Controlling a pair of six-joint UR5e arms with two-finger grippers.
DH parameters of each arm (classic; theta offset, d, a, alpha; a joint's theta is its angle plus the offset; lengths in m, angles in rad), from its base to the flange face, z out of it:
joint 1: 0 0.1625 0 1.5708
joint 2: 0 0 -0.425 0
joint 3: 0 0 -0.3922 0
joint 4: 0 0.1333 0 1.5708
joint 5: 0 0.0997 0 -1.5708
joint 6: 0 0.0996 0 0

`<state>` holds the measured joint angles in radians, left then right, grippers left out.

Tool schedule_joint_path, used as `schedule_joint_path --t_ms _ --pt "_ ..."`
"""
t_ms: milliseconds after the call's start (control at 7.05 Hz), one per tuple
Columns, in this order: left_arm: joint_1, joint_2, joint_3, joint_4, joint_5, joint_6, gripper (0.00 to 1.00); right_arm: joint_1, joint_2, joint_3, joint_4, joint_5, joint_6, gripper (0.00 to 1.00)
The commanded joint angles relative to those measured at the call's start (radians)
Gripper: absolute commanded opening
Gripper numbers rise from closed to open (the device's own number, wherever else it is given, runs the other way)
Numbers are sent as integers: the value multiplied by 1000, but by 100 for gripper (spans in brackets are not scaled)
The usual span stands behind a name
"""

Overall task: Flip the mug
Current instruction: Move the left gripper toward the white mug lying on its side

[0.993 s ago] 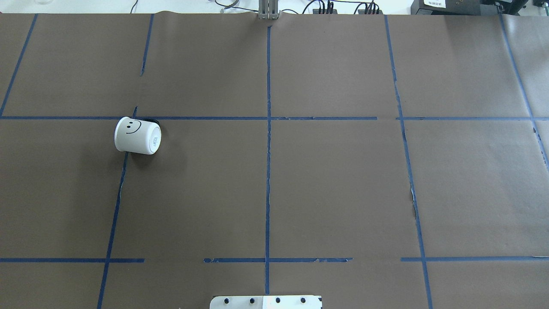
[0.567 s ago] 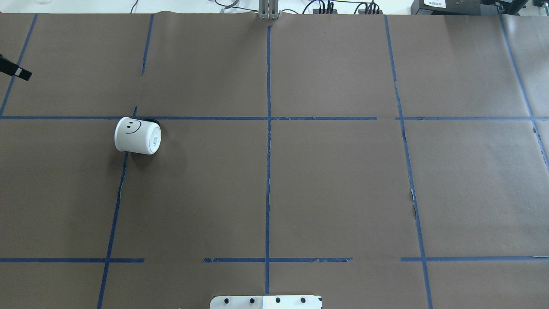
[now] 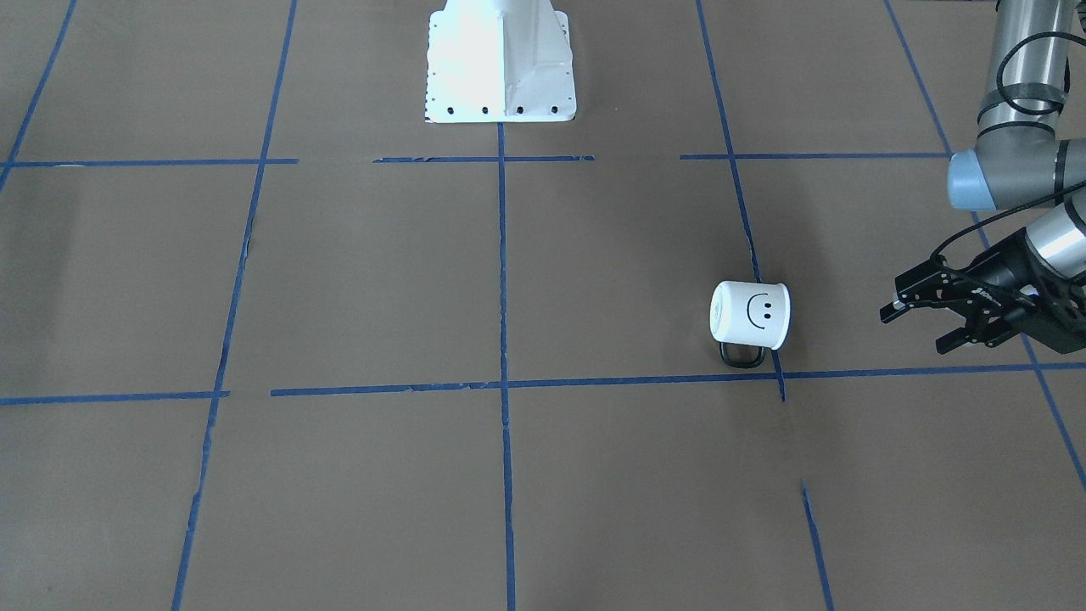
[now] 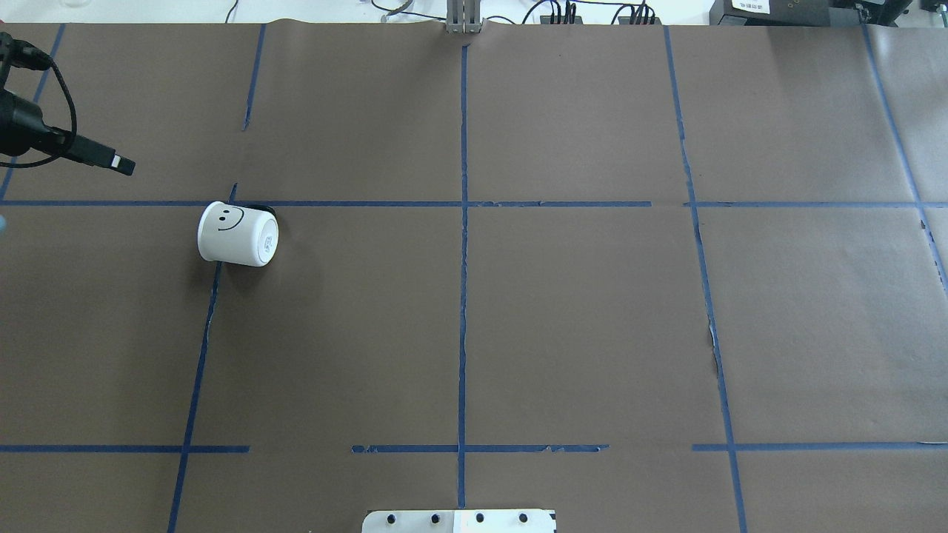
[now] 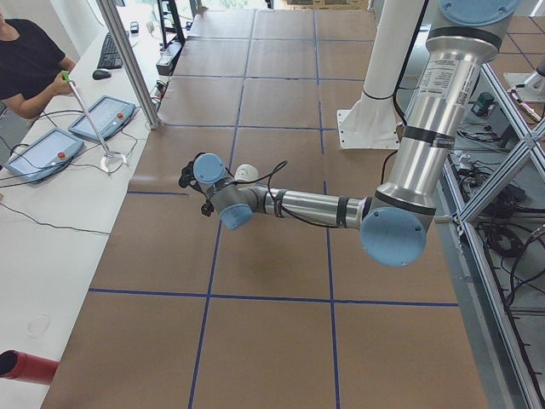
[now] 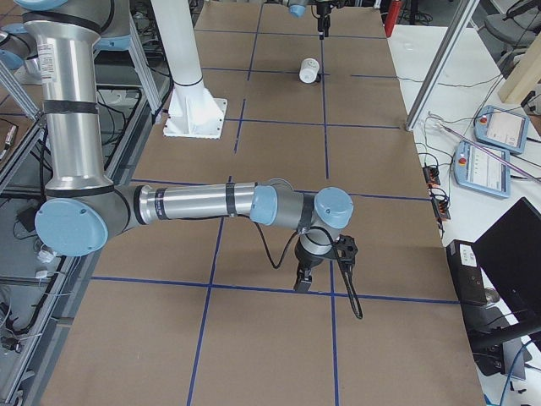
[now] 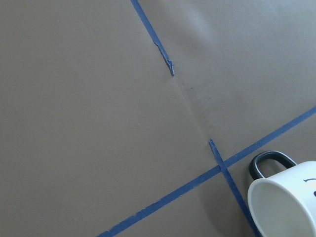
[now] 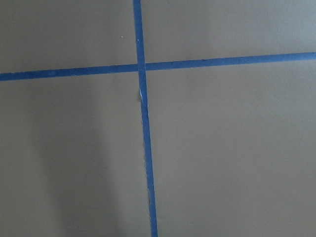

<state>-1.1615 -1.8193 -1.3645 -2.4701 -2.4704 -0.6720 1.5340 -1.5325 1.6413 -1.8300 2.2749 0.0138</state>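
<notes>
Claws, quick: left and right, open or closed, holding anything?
Left claw: open, empty, apart from the mug.
Right claw: open, empty.

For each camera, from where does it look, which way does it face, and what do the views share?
Front-facing: across the table, facing the robot's base; left gripper, open, beside the mug.
Overhead: behind the robot, looking down; left gripper at left edge.
Exterior left: table's left end; left arm near.
Exterior right: opposite end; right gripper near.
Left wrist: looks down at the mug's mouth.
Right wrist: looks down at blue tape only.
All but right wrist share the mug.
</notes>
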Motion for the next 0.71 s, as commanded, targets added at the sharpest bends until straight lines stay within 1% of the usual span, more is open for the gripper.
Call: schedule_joint_path --t_ms 0,284,425,567 --pt "14 -12 24 -105 -4 -281 100 0 0 0 0 0 0 100" --pt "16 -20 108 -289 -4 -413 100 0 0 0 0 0 0 100" --pt "20 -22 129 -359 -4 -444 100 0 0 0 0 0 0 100" --pt "28 -22 137 -401 -1 -464 100 0 0 0 0 0 0 100"
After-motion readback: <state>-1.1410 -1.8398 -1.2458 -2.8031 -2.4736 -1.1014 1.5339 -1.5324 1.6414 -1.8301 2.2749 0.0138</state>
